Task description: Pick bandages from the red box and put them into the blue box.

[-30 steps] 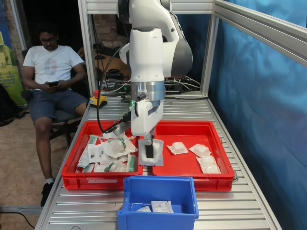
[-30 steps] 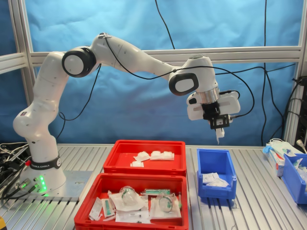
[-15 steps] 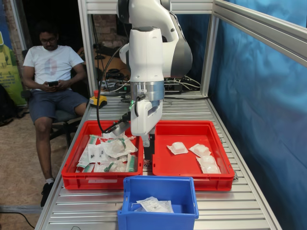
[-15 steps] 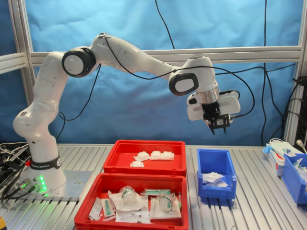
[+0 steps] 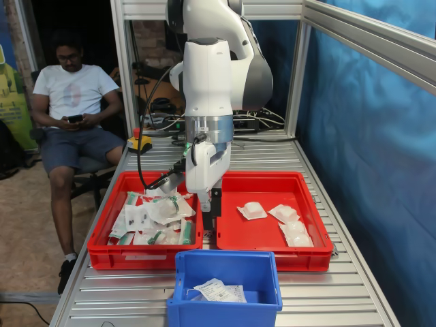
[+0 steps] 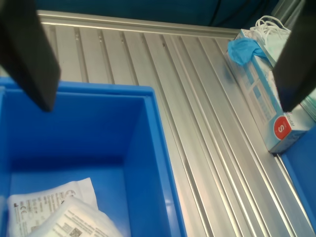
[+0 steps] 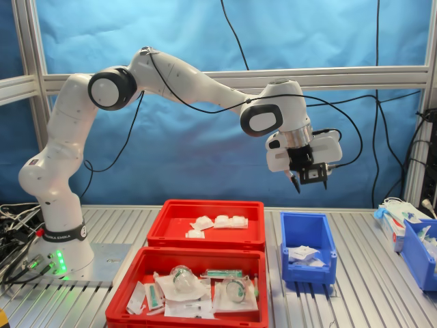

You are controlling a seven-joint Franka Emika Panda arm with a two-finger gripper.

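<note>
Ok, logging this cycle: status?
Tool open, empty, above blue box. Bandages inside it. More bandages in red box. Nothing in the way.

A white letter "S" in a red circle is legible on the light blue carton [image 6: 276,129] lying outside the open jaws. Print on the white packets [image 6: 54,212] in the blue box [image 6: 143,148] is too small to read.

Lay flat: puffy white bandages [image 5: 283,218], four loose in the wide shallow red box [image 5: 310,253]. More white pouches rested overlapping on the floor of the deep blue box [image 5: 225,312], nearest the first exterior view.
</note>
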